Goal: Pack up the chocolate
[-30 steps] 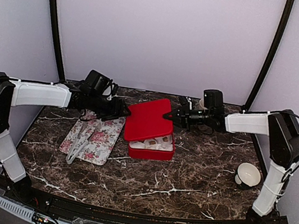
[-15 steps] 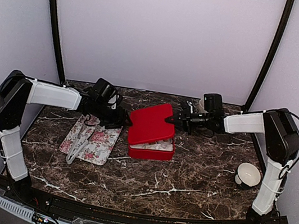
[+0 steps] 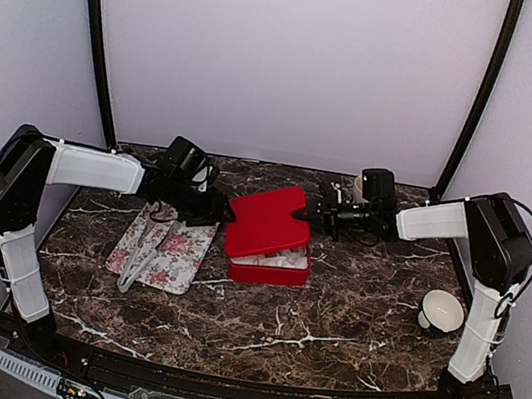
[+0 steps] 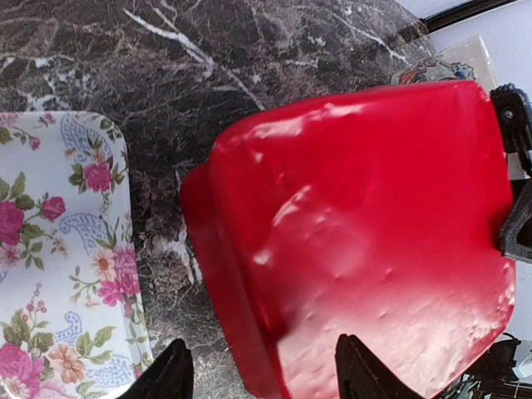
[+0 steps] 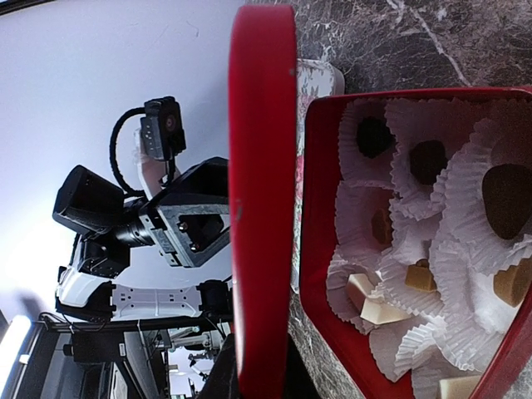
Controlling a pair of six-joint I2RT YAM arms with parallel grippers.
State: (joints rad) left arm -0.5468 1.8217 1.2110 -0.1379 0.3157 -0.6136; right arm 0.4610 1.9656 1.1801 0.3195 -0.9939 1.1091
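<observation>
The red box (image 3: 271, 266) stands mid-table with its red lid (image 3: 265, 220) tilted over it, right side raised. Chocolates (image 5: 428, 160), dark, tan and white, sit in white paper cups inside the box (image 5: 320, 249) in the right wrist view. My right gripper (image 3: 304, 216) is shut on the lid's right edge (image 5: 262, 208), fingers either side at the bottom of the frame (image 5: 262, 382). My left gripper (image 3: 223, 215) is open at the lid's left edge. In the left wrist view its gripper (image 4: 262, 378) straddles the rim of the lid (image 4: 366, 233).
A flowered tray (image 3: 166, 244) with white tongs (image 3: 140, 261) lies left of the box; it also shows in the left wrist view (image 4: 58, 266). A white mug (image 3: 442, 311) stands near the right arm's base. A clear packet (image 4: 440, 66) lies behind the box.
The lid has tilted lower over the box, hiding most of the chocolates from above. My left gripper has moved down at the lid's left edge. The right gripper has kept its hold.
</observation>
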